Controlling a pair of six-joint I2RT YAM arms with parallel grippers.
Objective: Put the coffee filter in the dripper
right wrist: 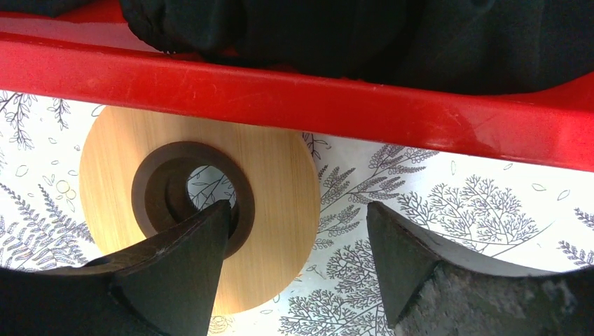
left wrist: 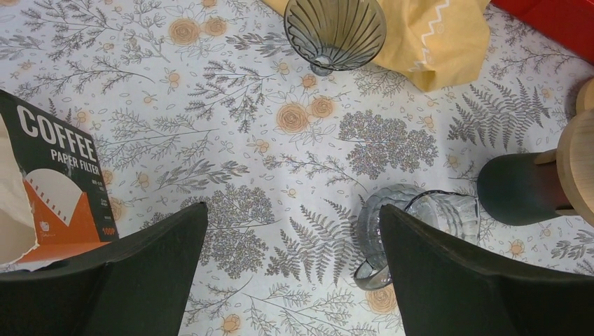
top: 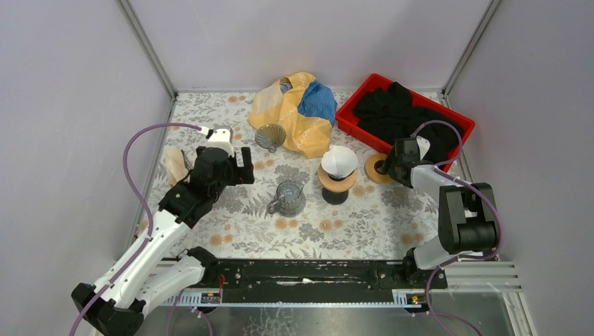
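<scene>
Both hang released, grasping nothing: left gripper above the surface, right gripper over the wooden ring beside the red tray.

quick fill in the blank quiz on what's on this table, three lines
The black cloth lies in a ___ tray.
The dark packet reads COFFEE PAPER ___.
The glass dripper stands beside a ___ fabric.
Missing words: red; filter; yellow.
</scene>
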